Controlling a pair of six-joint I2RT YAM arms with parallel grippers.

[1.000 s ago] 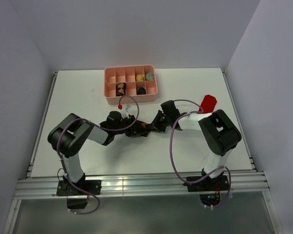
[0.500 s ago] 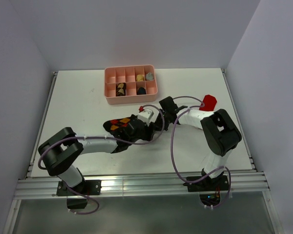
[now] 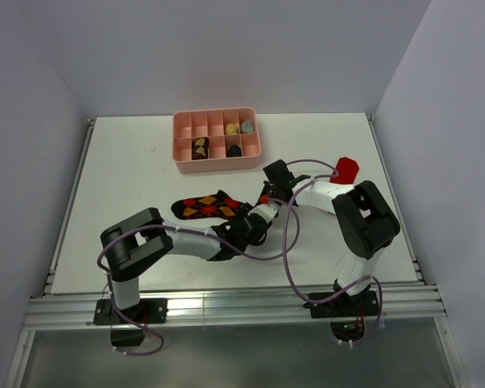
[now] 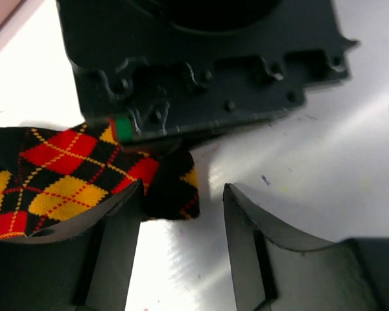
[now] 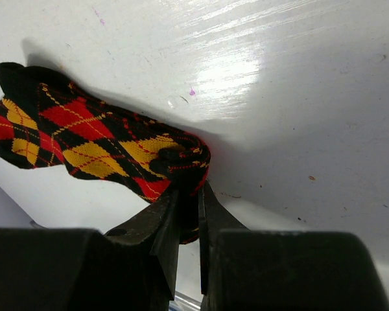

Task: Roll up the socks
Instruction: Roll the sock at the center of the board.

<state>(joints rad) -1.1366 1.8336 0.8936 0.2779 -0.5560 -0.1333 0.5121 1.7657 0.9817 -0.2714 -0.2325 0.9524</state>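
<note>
Item: red-orange argyle sock, black ground with red and yellow-orange diamonds. Spread flat on white table, one end gathered into a small bunch. Bunched end clamped between the fingers of right gripper, jaws drawn nearly together on the fabric. Rest of the length trailing away ahead and to the left of those jaws in the right wrist view.

Next, left gripper: jaws apart, nothing clamped. Corner of the same sock lying in the gap, close against the finger at the left of that view. Bare table between that corner and the other finger. Bulk of the sock off to the left of the jaws, partly hidden behind the nearer finger. Black body of the right gripper straight ahead of the open jaws, over the sock's far edge; contact there not clear.

Also listed: red sock, plain red, on the table well apart from both sets of jaws, on the far side of the right arm.

Also listed: pink tray, divided into compartments, small items in several. Beyond both sets of jaws toward the back of the table, apart from the argyle sock.
</note>
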